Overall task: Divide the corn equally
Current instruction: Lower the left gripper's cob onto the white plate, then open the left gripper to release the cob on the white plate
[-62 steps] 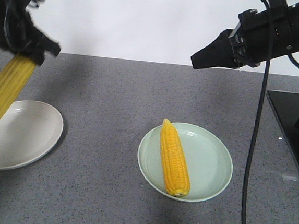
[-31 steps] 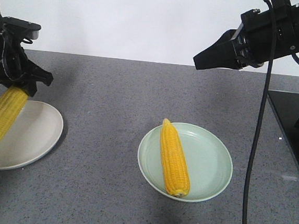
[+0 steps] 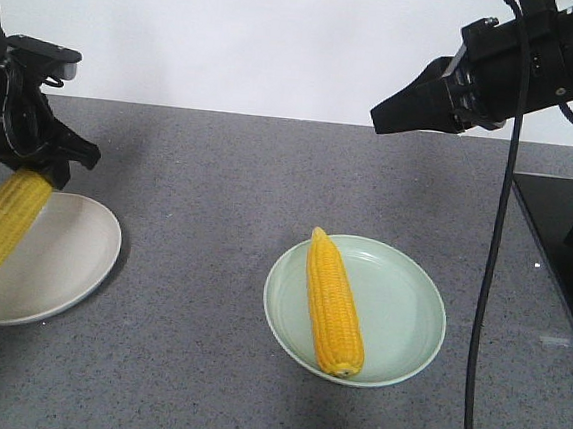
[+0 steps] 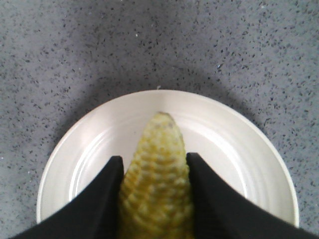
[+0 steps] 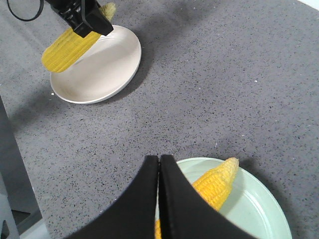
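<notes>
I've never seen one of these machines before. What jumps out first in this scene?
Probably the bright yellow corn cob gripped by the left gripper, hanging tilted over a white plate at the left of the grey counter. A second cob lies on a pale green plate in the middle, while the right gripper, shut and empty, hangs above and behind it.

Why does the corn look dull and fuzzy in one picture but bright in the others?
In the left wrist view the held corn sits very near the lens between the left tool's fingers, so it looks soft and dull yellow-green, while the white plate is sharper. In the front view both cobs look bright yellow, with a soft shadow beside the green plate.
</notes>
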### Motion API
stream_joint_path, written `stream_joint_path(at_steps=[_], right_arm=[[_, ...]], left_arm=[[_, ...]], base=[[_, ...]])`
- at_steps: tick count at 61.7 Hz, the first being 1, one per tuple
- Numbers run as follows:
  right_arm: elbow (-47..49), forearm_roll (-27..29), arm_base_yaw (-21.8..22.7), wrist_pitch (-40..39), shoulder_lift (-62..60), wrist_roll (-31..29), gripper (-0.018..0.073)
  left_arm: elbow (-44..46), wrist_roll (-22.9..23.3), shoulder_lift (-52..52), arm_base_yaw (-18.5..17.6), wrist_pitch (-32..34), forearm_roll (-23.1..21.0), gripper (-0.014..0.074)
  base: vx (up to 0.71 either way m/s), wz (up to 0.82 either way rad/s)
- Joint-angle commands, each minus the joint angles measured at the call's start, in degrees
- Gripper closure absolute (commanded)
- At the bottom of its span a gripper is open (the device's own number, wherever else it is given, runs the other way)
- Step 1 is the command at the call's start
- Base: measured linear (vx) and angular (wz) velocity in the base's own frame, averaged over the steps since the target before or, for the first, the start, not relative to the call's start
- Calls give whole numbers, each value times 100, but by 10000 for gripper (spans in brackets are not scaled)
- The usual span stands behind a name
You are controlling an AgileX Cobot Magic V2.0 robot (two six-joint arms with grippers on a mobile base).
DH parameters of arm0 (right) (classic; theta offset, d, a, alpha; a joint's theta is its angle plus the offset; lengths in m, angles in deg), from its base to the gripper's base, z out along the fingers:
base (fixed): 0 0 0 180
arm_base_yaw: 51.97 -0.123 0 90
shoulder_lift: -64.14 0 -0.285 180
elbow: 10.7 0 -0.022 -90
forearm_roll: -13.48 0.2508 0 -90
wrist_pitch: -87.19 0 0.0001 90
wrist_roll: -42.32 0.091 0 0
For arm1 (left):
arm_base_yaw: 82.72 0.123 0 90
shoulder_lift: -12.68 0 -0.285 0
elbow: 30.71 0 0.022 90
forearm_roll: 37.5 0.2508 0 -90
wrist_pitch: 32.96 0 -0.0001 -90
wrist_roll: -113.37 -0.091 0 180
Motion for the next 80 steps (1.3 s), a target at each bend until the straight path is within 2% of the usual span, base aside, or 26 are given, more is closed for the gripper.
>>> stream_joint_path(at_steps=[1, 22, 30, 57, 65, 72, 80], right_arm=[[167, 272, 16, 253, -225, -54, 569], [167, 272, 16, 253, -225, -54, 568], [167, 272, 16, 253, -225, -54, 568], [167, 173, 16, 207, -225, -41, 566], [167, 150, 16, 196, -225, -30, 566], [167, 185, 16, 182, -225, -12, 566], [167, 125, 16, -77, -225, 31, 566]], left_arm=[[153, -11, 303, 1, 7, -43, 493], [153, -5, 303, 1, -191, -43, 263], [153, -5, 303, 1, -264, -43, 223], [153, 39, 303, 1, -301, -43, 218], [153, 38, 303, 1, -282, -162, 221], [153, -114, 303, 1, -195, -437, 241], [153, -337, 314, 1, -146, -938, 318]], base=[[0, 0], [0, 0], [0, 0], [0, 0], [0, 0], [0, 0], [0, 0]])
